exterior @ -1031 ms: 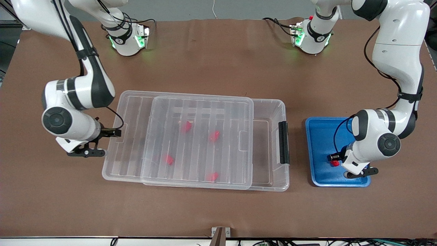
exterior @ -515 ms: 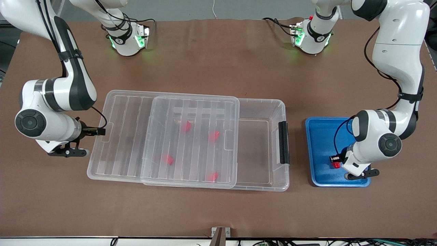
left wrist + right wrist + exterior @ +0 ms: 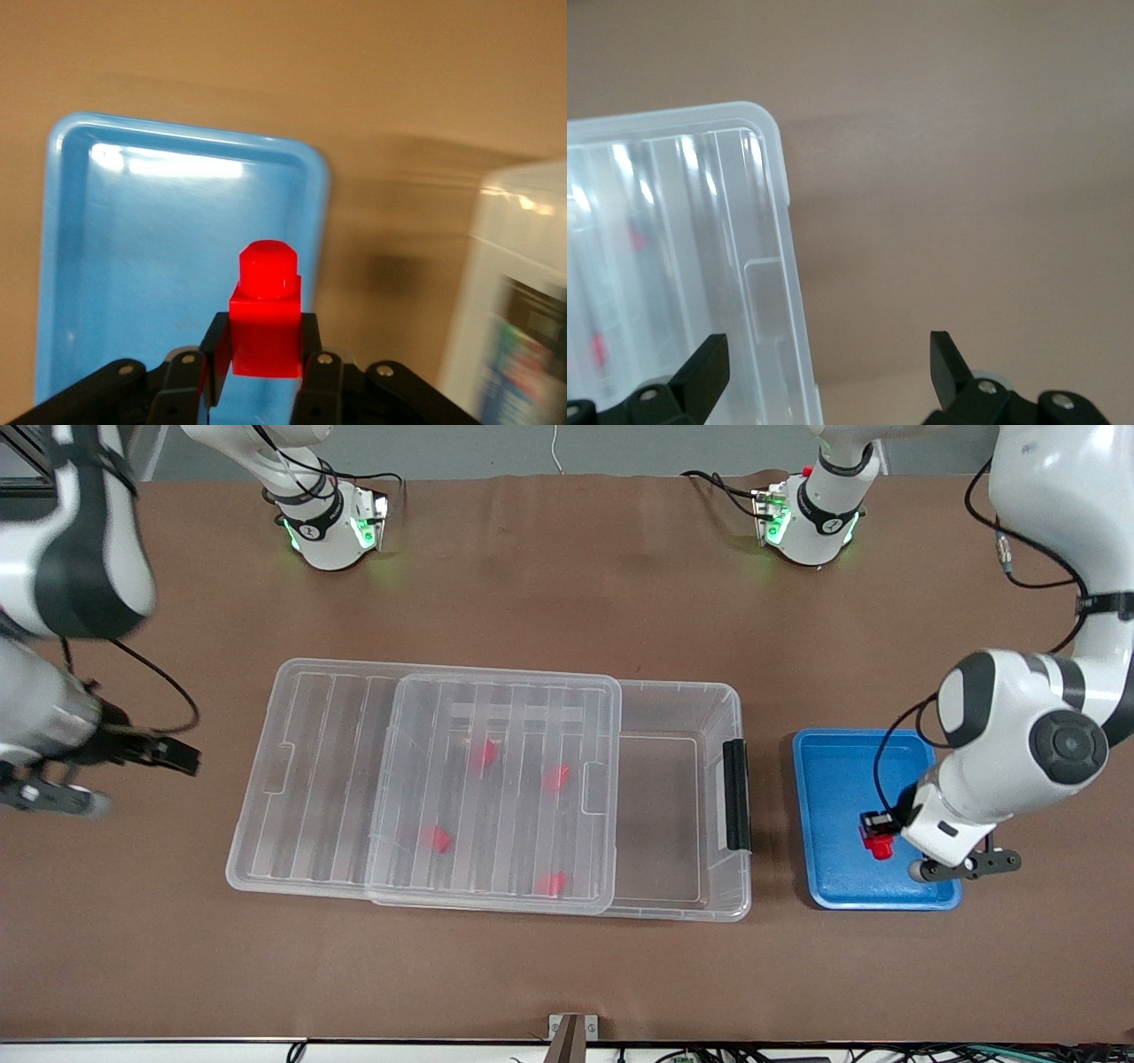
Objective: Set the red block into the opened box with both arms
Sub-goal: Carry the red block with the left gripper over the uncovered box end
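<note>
- Since a second ago the lid point(image 3: 416, 779) has slid toward the right arm's end of the table, and the right gripper point(image 3: 133, 753) has drawn away from it — fingers spread apart, nothing between them, over bare table just off the lid's short edge.
- Lid lies shifted over the box point(image 3: 682, 797), leaving the part by the black latch point(image 3: 736, 794) uncovered.
- Four small red pieces point(image 3: 483, 754) show through the clear ribbed lid, inside the box.
- Blue tray point(image 3: 833, 779) sits beside the latch end, toward the left arm's end.
- Left gripper point(image 3: 266, 376) has risen high over the tray — clamped on the red block point(image 3: 266, 323), stud pointing away from the fingers.
</note>
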Robot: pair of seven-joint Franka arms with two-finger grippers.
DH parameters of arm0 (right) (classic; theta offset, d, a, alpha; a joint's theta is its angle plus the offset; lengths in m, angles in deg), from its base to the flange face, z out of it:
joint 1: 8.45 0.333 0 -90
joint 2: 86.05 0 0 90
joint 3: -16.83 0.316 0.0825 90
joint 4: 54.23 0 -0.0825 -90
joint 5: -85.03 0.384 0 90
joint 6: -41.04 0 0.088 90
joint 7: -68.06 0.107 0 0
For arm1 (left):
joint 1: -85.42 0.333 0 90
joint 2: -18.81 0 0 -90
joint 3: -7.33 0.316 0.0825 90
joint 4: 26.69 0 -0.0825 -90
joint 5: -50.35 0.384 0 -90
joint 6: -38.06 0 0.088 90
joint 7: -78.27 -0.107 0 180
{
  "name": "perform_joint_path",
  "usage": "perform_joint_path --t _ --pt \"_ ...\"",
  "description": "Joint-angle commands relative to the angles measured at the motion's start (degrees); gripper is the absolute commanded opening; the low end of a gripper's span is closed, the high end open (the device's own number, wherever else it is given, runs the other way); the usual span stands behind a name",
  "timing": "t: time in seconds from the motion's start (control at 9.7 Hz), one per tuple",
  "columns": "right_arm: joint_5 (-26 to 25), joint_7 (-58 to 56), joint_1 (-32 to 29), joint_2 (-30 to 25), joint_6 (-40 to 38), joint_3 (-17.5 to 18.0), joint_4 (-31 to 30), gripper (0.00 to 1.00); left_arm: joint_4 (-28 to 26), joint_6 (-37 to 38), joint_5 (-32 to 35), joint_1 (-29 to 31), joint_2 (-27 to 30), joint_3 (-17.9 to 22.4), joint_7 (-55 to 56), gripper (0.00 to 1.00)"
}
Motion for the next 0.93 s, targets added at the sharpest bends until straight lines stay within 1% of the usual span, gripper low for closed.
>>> perform_joint_path --t 0.0,0.1,0.21,0.31,0.41,0.52,0.82 --pt "3.81 -0.29 -0.91 -8.14 -4.8 -2.76 -2.84 1.0 6.13 9.15 1.6 -7.41 -0.64 -1.74 8.97 0.0" --pt "4.61 -2.2 -1.09 -10.43 -7.88 -3.82 -3.19 1.0 6.6 9.45 1.51 -11.45 -0.99 -1.75 11.45 0.0" --pt "4.61 -4.66 -2.66 -12.54 -9.82 -3.83 -4.41 1.0 6.51 8.93 1.6 -14.62 -2.21 -1.75 13.91 0.0" --pt "4.61 -6.25 -3.19 -13.17 -9.84 -3.92 -4.95 1.0 6.69 7.7 1.86 -17.7 -4.66 -1.57 16.37 0.0" --pt "4.61 -6.88 -3.81 -13.09 -9.58 -3.83 -4.95 1.0 6.43 4.3 5.26 -19.99 -6.77 -1.4 18.05 0.0" --pt "4.7 -6.88 -3.9 -13.0 -9.4 -3.83 -4.95 1.0 6.16 1.91 7.99 -20.1 -9.31 -1.57 18.85 0.0" --pt "4.7 -6.97 -3.73 -13.0 -9.49 -3.83 -4.95 1.0 5.72 -5.2 8.19 -20.98 -16.0 -1.74 18.95 0.0"
